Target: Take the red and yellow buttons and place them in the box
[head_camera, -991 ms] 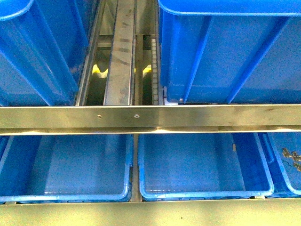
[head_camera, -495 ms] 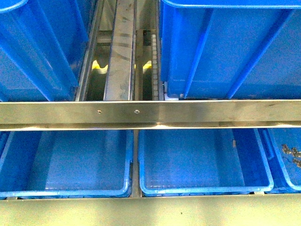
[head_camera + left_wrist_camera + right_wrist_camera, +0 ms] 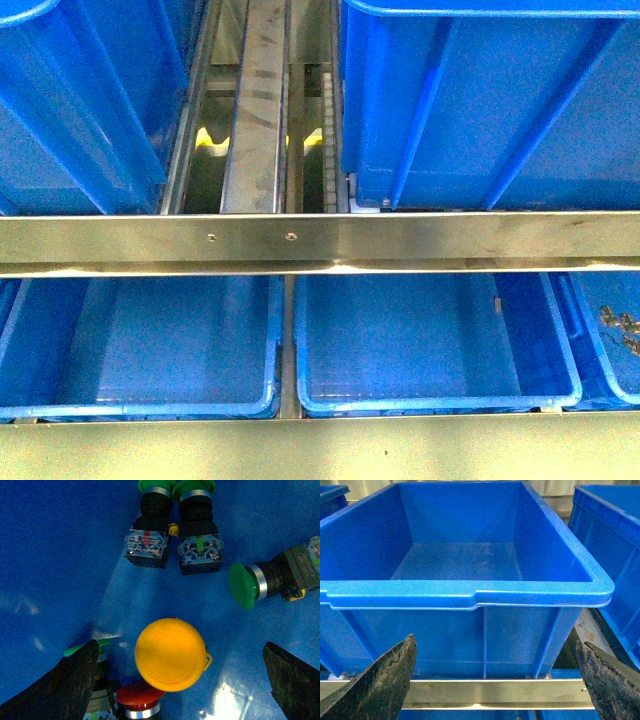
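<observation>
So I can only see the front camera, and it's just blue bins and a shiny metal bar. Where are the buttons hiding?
Observer: The left wrist camera looks straight down on them. A round yellow plastic push button lies on the blue plastic bin floor, between the open fingers of the left pincer.
Operator: Ooh! Is there a red one too?
Observer: Yes. A red mushroom-head push button sits right next to the yellow one, and the yellow cap covers part of it in that view.
</observation>
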You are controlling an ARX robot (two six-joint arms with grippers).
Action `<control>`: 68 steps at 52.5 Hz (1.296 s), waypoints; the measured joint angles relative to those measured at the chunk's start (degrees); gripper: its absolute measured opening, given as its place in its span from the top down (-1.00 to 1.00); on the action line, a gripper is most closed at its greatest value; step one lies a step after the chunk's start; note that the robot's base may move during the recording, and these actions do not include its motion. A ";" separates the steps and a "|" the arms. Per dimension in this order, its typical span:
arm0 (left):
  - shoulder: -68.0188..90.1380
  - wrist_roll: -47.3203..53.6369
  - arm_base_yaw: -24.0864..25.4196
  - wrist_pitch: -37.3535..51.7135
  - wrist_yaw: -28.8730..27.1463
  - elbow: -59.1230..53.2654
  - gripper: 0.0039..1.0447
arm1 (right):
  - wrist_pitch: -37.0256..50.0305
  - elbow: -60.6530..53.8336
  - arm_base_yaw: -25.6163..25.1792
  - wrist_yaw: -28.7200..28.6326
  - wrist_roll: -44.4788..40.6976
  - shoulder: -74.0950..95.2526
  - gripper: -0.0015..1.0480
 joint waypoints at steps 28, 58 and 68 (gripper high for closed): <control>5.18 -0.94 -0.11 -0.24 -0.17 4.79 -0.44 | -0.02 0.00 0.00 0.00 0.00 0.00 -0.86; 6.62 -1.38 0.00 0.26 -0.44 6.12 0.34 | -0.02 0.00 0.00 0.00 0.00 0.02 -0.86; 5.44 -2.01 0.00 1.27 0.39 4.52 0.34 | -0.02 0.00 0.00 0.00 0.00 0.02 -0.86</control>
